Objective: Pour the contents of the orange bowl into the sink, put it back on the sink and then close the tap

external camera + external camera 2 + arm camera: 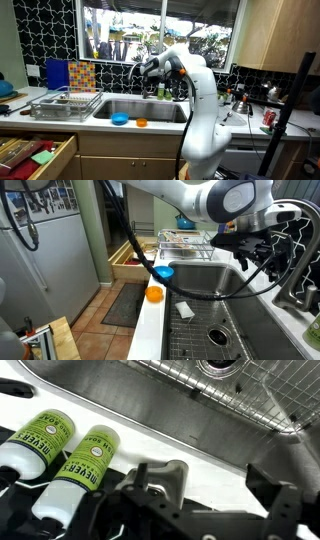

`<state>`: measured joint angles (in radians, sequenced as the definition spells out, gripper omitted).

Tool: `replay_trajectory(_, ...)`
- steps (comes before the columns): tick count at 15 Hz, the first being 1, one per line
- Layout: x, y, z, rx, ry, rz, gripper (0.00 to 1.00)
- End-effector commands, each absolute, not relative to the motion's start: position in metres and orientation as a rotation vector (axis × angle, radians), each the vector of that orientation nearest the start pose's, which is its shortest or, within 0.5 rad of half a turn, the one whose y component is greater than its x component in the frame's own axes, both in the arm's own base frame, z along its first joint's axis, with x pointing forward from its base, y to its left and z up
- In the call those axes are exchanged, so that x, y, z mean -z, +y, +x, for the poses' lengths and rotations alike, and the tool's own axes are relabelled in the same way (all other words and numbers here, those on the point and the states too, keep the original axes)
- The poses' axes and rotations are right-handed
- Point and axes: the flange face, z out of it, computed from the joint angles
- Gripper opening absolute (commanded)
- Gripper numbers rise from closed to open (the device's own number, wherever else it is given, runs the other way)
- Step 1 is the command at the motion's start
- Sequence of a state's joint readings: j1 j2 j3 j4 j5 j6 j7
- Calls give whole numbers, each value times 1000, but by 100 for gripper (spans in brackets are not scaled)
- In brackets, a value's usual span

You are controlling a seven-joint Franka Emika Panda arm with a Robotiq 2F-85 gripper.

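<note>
The orange bowl (141,122) (154,294) sits upright on the front rim of the counter, next to the blue bowl (120,119) (163,273). The sink (150,108) (232,280) (120,390) is a steel basin with a wire grid on its floor. My gripper (151,68) (266,246) (215,495) is open and empty, held over the back rim of the sink, far from the orange bowl. The tap (296,278) stands at the back rim close to the gripper; the arm hides a small part of it. No water runs.
Two green bottles (45,445) (88,460) stand on the back ledge beside the gripper. A wire dish rack (65,104) (185,246) stands next to the sink. A drawer (35,155) is pulled open under the counter. Clutter (255,100) covers the counter past the arm.
</note>
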<state>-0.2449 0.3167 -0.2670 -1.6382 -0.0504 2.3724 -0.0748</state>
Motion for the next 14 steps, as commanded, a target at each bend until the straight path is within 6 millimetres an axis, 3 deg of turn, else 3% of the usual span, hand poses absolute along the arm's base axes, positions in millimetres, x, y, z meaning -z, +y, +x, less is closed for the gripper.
replay_trajectory(1,-484,-345,624,656,817,-3269,100)
replay_trajectory(5,-476,-369,639,670,937,-3291,100)
replay_trajectory(14,-454,-400,669,720,930,-3292,100)
